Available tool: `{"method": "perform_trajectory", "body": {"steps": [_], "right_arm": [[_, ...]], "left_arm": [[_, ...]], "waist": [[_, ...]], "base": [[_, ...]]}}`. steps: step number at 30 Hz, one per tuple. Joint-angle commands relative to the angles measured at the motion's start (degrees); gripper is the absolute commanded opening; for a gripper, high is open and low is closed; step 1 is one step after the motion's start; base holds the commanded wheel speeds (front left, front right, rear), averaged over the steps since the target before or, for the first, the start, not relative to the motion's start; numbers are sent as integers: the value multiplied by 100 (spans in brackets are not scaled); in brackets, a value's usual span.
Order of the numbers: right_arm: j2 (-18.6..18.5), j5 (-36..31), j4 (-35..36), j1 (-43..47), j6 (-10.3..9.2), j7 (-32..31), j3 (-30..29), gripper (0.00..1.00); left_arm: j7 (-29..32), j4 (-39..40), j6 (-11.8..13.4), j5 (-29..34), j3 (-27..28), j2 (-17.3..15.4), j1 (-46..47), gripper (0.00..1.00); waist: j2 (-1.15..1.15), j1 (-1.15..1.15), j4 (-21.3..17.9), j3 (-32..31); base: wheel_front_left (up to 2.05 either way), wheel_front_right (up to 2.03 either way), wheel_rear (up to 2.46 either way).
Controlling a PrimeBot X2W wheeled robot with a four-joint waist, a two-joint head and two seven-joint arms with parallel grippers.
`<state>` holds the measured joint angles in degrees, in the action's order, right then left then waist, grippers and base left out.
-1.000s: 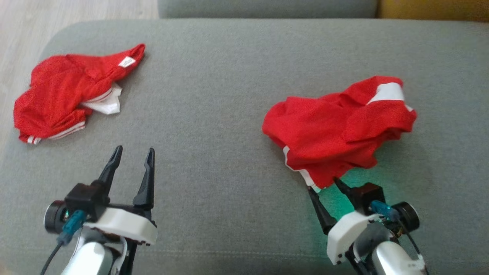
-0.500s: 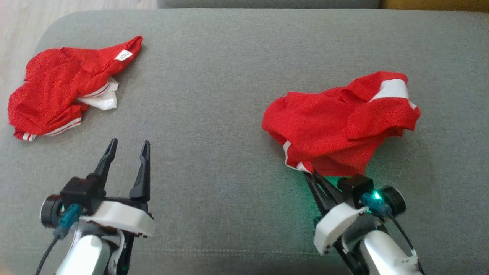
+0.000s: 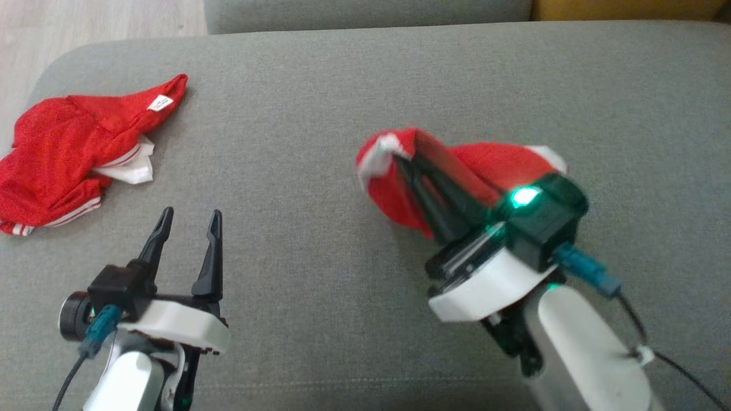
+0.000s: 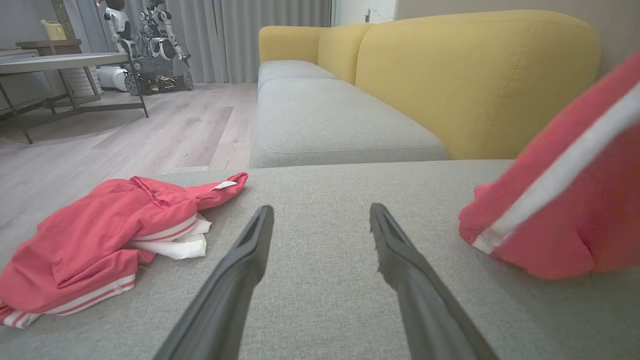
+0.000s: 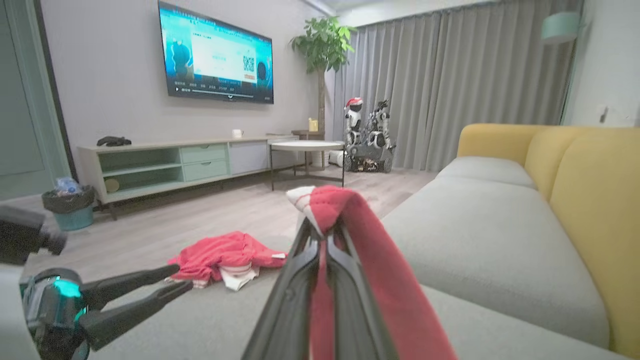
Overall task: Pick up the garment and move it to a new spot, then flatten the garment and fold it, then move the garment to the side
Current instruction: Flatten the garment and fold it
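The garment is red mesh with white stripes. It hangs bunched from my right gripper, which is shut on its white-trimmed edge and holds it raised above the grey cushion. In the right wrist view the red cloth drapes over the closed fingertips of that gripper. In the left wrist view the same garment hangs at the right. My left gripper stands open and empty at the lower left, low over the cushion, with its fingers spread apart.
A second red and white garment lies crumpled at the cushion's left end, near the rounded edge. The grey cushion stretches between the two. Wooden floor lies beyond the left edge, and a yellow backrest rises behind.
My right gripper closed on the garment's near edge and lifted it up and leftward, off the cushion. The left arm stayed put. The head view shifted slightly.
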<state>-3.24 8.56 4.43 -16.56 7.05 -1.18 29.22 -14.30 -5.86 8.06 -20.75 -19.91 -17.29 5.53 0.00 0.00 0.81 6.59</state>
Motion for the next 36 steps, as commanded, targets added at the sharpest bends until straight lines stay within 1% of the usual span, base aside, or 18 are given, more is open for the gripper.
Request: {"method": "perform_trajectory", "body": {"steps": [1,2,3,5,7,11,14,15,19,22,23,24,25,31,36], "right_arm": [[36,36,316,-246,44,-29,-22,0],[36,20,358,-278,44,-55,-146,0],[36,20,358,-278,44,-55,-146,0],[36,-25,351,-298,44,-127,-471,0],[24,-83,264,-273,44,-211,-874,0],[-121,-236,-12,-80,44,-361,-1737,0],[-201,-317,-196,198,44,-519,-2334,0],[-235,-381,-319,420,44,-660,-2657,0],[-233,-411,-594,747,44,-877,-3176,0],[-220,-456,-865,762,44,-902,-3483,0],[-206,-463,-952,738,44,-878,-3541,6],[-175,-476,-1004,720,44,-850,-3575,42],[-152,-509,-1048,704,44,-826,-3587,100],[-44,-521,-1088,684,44,-582,-3591,100],[4,-523,-607,828,44,-276,-3467,100]], "left_arm": [[-69,166,16,40,251,-88,190,100],[-69,178,22,43,261,-87,185,100],[-69,178,22,43,261,-87,185,100],[-69,201,14,49,261,-75,190,100],[-69,213,-2,60,250,-61,213,100],[-69,227,-34,86,236,-27,267,100],[-69,240,-54,106,243,-12,296,100],[-70,249,-70,119,250,-5,311,100],[-70,270,-98,137,276,0,350,100],[-70,275,-129,159,281,-1,403,100],[-70,267,-140,167,279,-1,417,100],[-70,259,-148,172,278,-2,428,100],[-70,254,-154,178,280,-2,441,100],[-70,197,-179,203,292,-4,435,100],[-70,147,-163,217,295,8,358,100]], "waist": [[0,0,-25,12],[0,0,-48,24],[0,0,-48,24],[0,0,-77,50],[0,0,-98,91],[0,0,-122,167],[0,0,-149,241],[0,0,-164,289],[0,0,-213,415],[0,0,-244,506],[0,0,-252,522],[0,0,-261,537],[0,0,-269,551],[0,0,-309,478],[0,0,-295,289]], "base": [[0,0,0],[0,0,0],[0,0,0],[0,0,0],[0,0,0],[0,0,0],[0,0,0],[0,0,0],[0,0,0],[0,0,0],[0,0,0],[0,0,0],[0,0,0],[0,0,0],[0,0,0]]}}
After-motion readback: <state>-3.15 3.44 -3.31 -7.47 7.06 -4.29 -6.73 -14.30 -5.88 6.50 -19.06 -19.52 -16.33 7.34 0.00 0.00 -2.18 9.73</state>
